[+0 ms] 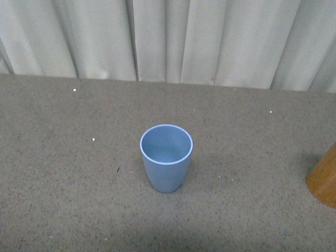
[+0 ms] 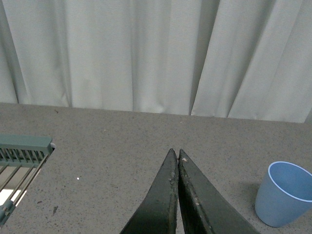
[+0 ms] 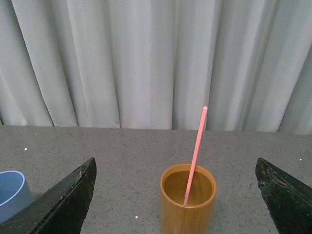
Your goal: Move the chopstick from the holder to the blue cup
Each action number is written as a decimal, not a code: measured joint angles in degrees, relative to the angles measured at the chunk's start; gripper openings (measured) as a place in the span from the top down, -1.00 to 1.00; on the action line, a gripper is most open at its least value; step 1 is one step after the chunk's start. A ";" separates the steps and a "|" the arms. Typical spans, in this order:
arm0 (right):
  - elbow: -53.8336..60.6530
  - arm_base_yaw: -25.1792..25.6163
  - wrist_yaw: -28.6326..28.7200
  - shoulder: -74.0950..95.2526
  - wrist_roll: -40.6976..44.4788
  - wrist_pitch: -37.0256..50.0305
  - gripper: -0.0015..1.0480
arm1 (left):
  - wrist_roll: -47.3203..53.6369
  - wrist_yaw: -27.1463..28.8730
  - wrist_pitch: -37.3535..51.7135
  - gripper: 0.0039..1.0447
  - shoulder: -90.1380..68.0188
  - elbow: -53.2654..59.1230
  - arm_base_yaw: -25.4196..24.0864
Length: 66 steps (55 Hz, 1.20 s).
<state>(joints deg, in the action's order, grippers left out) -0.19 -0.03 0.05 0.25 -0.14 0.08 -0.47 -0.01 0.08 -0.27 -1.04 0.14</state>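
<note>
Right wrist: chopstick ahead, between jaws

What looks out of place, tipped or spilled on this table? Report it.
Nothing stands out. The light-blue plastic cup stands upright and empty; the thin salmon-pink chopstick leans inside the upright orange-brown cylindrical holder. No spills show.

Holder half beyond right edge
</note>
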 joint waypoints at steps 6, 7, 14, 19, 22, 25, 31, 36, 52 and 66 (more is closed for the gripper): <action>0.02 0.00 0.04 0.00 0.00 0.00 -0.81 | 0.00 0.02 0.00 0.93 0.00 0.00 0.00; 0.00 0.00 0.04 0.00 0.00 0.00 -0.81 | 0.00 0.02 0.00 0.93 0.00 0.00 0.00; 0.00 0.00 0.00 0.00 -0.02 0.00 -0.81 | 0.00 0.00 0.00 0.93 0.00 0.00 0.00; 0.00 0.00 0.00 0.00 -0.02 0.00 -0.81 | 0.02 0.00 0.00 0.93 0.00 0.00 0.00; 0.00 0.00 0.02 0.00 0.00 0.00 -0.81 | 0.00 0.00 0.00 0.80 0.00 0.00 0.00; 0.00 0.00 0.02 0.00 0.00 0.00 -0.81 | 0.00 0.00 0.00 0.63 0.00 0.00 0.00; -4.11 -6.82 -26.21 10.14 -4.39 -4.63 -0.81 | 0.00 0.09 -0.02 0.28 0.00 0.00 0.00; -7.89 -5.73 -44.19 24.15 -6.51 -2.27 -0.81 | 0.04 0.00 -0.04 -0.03 0.09 0.00 0.00; -18.38 2.19 -33.92 49.07 -8.48 3.93 -0.81 | 0.04 0.02 -0.04 -0.89 0.09 0.00 0.00; -24.74 -1.16 -30.62 69.31 -13.92 14.12 -0.81 | 0.04 0.02 -0.04 -0.88 0.11 0.00 0.00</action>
<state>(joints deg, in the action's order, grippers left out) -24.93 -1.19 -30.57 69.56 -14.06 14.20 -0.43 0.01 0.03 -0.16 -1.04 0.14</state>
